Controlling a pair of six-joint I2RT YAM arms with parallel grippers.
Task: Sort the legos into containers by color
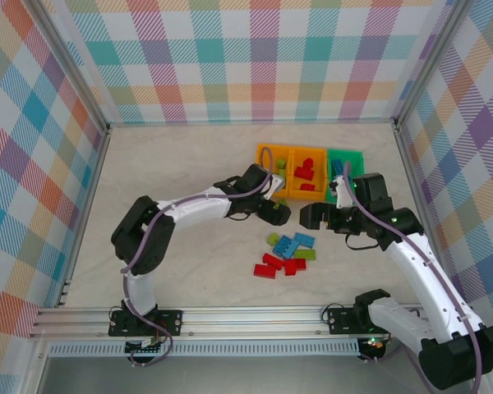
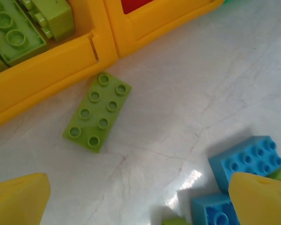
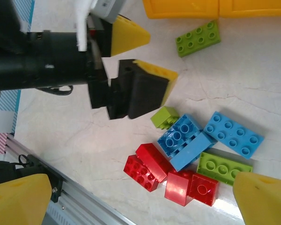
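- Lime brick (image 2: 97, 111): flat eight-stud piece, studs up, alone on the table (image 2: 192, 89). It lies just beside the outer wall of the left bin (image 2: 47, 70); I cannot tell whether its near corner touches the wall.
- Bins: the left bin is orange and already holds lime bricks. The middle bin (image 2: 154, 23), also orange, butts against it and shows red inside. The green bin (image 1: 351, 158) closes the row on the right.
- Axis: the brick's long side runs oblique to the bin wall, with one short end pointing at it. In the left wrist view it stands steeply across the line between the two fingertips.
- Left gripper (image 2: 140, 204): fingers spread wide, nothing held. The brick lies ahead of it, off-centre toward the fingertip at the left of that view.
- Right gripper (image 3: 143, 201): also wide open and empty, hanging over the pile (image 3: 187, 154) of red, blue and lime bricks, well apart from the lime brick.
- Judgement: the left arm is plainly nearer, so this pick is probably its own. It would need to move forward and sideways with a small wrist turn so the fingers close across the narrow width. The wall leaves little room on that side.
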